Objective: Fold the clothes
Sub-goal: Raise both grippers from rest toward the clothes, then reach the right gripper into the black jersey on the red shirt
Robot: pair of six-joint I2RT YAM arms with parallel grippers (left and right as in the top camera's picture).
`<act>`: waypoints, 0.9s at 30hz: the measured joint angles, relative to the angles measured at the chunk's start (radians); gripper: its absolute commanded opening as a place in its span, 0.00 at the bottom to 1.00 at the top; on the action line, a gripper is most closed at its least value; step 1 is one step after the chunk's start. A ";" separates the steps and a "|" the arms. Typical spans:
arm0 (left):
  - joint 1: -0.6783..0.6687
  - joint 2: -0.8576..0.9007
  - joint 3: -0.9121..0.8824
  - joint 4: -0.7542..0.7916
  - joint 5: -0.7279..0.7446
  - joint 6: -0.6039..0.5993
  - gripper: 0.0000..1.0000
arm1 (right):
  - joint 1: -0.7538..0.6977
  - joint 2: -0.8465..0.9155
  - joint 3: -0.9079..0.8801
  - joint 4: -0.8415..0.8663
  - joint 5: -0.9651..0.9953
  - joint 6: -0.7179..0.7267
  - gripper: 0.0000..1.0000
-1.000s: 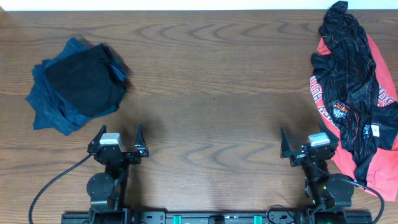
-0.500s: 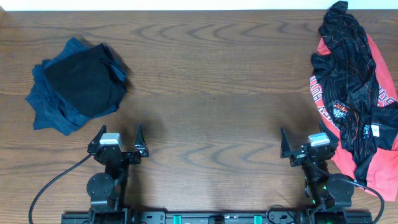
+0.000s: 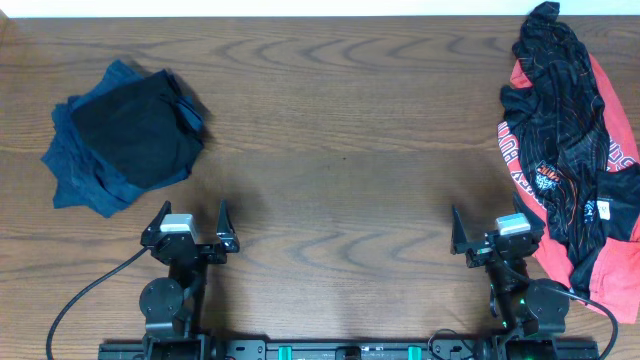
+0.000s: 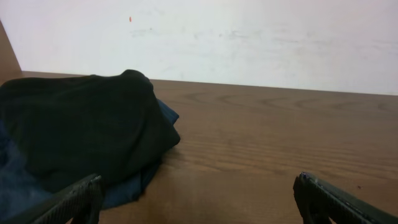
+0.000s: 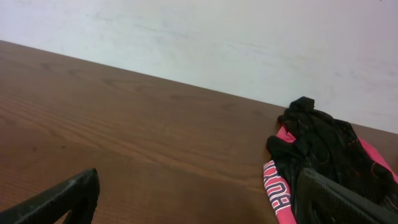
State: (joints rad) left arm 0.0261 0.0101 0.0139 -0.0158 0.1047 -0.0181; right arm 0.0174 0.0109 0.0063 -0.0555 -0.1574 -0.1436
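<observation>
A crumpled black jersey (image 3: 560,130) with thin pale lines and a small orange-white logo lies on a red garment (image 3: 610,110) with white lettering at the table's right edge; both show in the right wrist view (image 5: 323,149). My right gripper (image 3: 497,238) is open and empty near the front edge, just left of that pile; its jaws frame bare wood (image 5: 196,205). My left gripper (image 3: 190,228) is open and empty at the front left, below a folded pile.
A folded pile of black cloth on blue cloth (image 3: 125,135) sits at the left of the wooden table (image 3: 340,150), and shows in the left wrist view (image 4: 74,137). A white wall (image 4: 249,37) stands behind the table's far edge.
</observation>
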 measured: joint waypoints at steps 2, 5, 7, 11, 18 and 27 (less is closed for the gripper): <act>0.000 0.000 0.000 0.000 0.000 -0.001 0.98 | 0.000 0.000 0.000 0.000 0.000 0.000 0.99; 0.000 0.000 0.000 0.000 0.000 -0.004 0.98 | 0.000 0.000 0.000 0.000 0.009 0.002 0.99; 0.000 0.000 0.000 0.000 0.000 -0.004 0.98 | 0.000 0.000 0.000 0.000 0.020 0.008 0.99; 0.000 0.000 0.005 -0.008 0.000 -0.026 0.98 | 0.000 0.000 0.000 -0.003 0.048 0.038 0.99; 0.000 0.035 0.051 -0.097 0.001 -0.091 0.98 | 0.000 0.032 0.023 -0.014 0.090 0.067 0.99; 0.000 0.296 0.299 -0.315 0.016 -0.113 0.98 | 0.000 0.318 0.214 -0.094 0.140 0.101 0.99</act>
State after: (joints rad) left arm 0.0261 0.3065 0.3134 -0.3309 0.1207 -0.1310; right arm 0.0174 0.3286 0.2207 -0.1493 -0.0170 -0.0425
